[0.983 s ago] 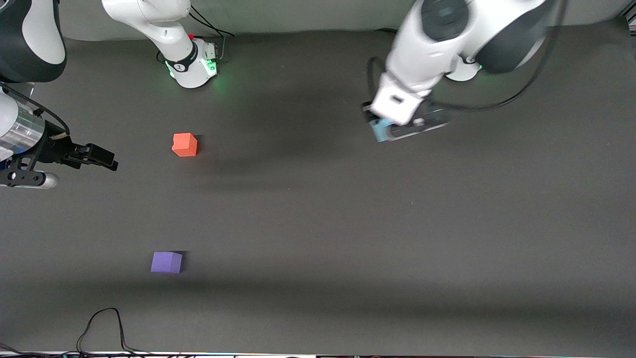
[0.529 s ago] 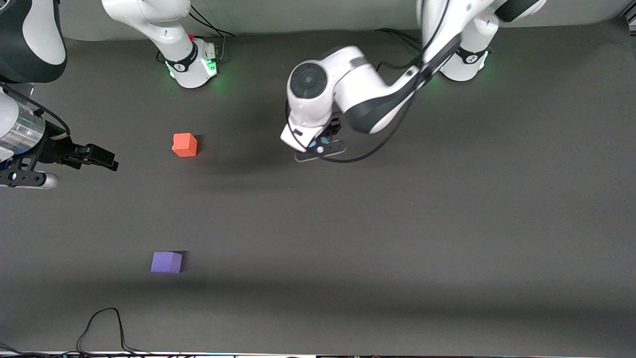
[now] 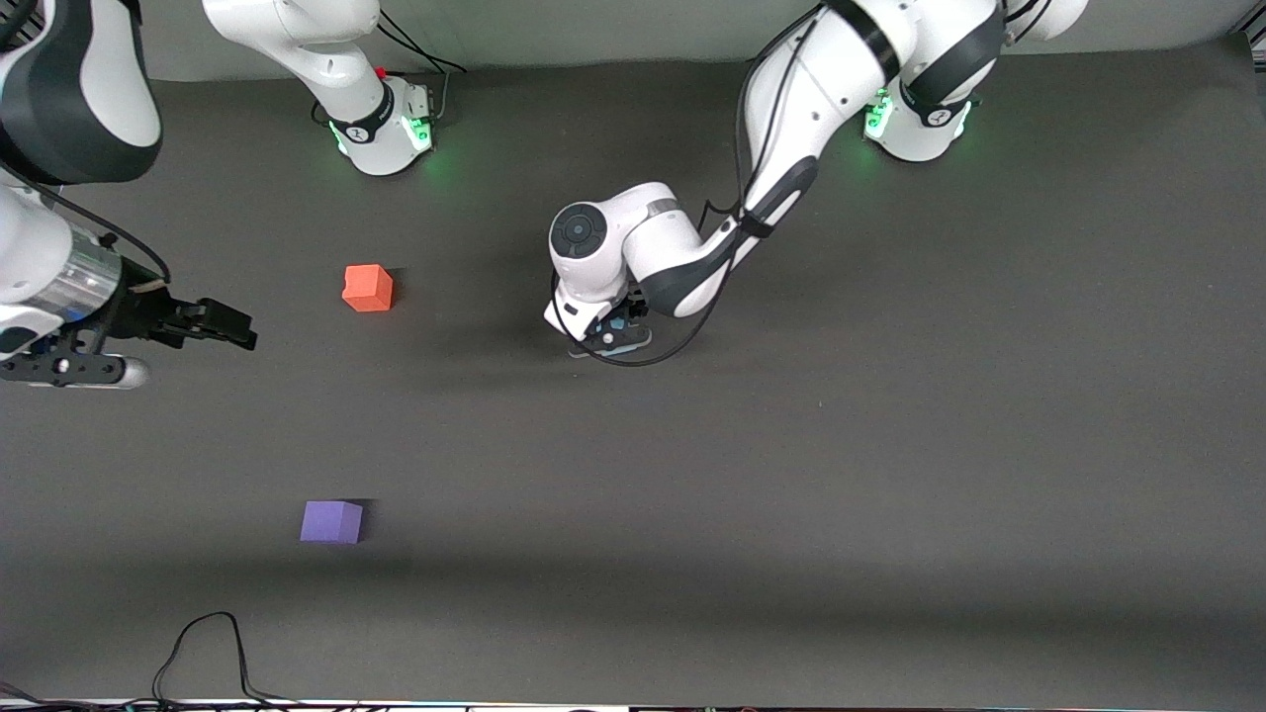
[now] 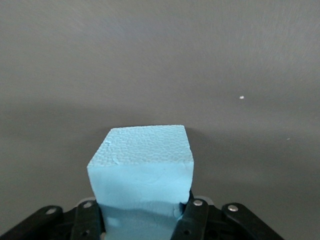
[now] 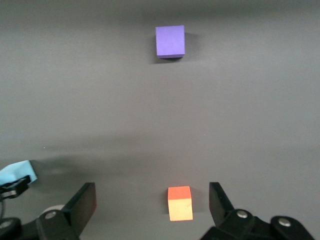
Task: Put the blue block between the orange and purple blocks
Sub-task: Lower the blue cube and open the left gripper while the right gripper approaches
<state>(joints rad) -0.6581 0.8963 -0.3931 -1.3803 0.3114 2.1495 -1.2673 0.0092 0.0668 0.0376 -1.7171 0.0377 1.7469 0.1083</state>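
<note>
Left gripper (image 3: 613, 336) clamps blue block (image 4: 142, 172); right gripper (image 5: 150, 202) waits, jaws wide. Best carry it midway between orange block (image 3: 367, 288) and purple block (image 3: 331, 521), then lower flat.

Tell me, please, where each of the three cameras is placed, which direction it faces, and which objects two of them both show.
Front view: high, facing both arm bases, over the dark table; left gripper and open, waiting right gripper show.
Left wrist view: on the left arm, facing the table; fingers grip the light blue foam cube.
Right wrist view: on the right arm; open fingers, small orange-red cube, violet-purple cube.
Shared: all three cubes appear in front and right wrist views.
</note>
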